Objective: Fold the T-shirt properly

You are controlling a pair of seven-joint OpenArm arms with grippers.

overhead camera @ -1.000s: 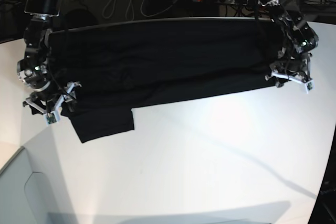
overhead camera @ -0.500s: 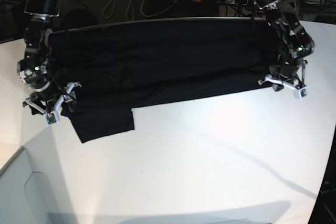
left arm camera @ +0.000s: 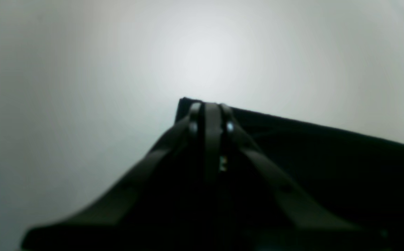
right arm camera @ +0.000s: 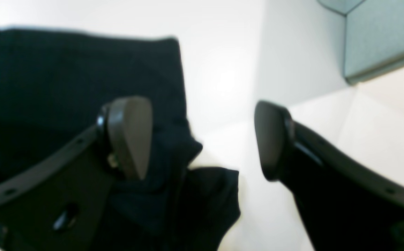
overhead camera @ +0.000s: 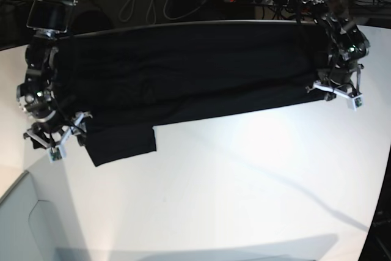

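The T-shirt [overhead camera: 201, 71] serves as landmark and lies spread on the table [overhead camera: 226, 175], black side showing. A narrow section projects from its near edge, toward the right gripper's end. The left gripper [left arm camera: 210, 111] is at the shirt's opposite near corner, fingers closed together; whether cloth is pinched between them cannot be told. The right gripper [right arm camera: 202, 139] is released, fingers spread wide: one over the shirt's fabric, the other beyond its side edge. A grey-green block [right arm camera: 380, 38] stands apart from the shirt.
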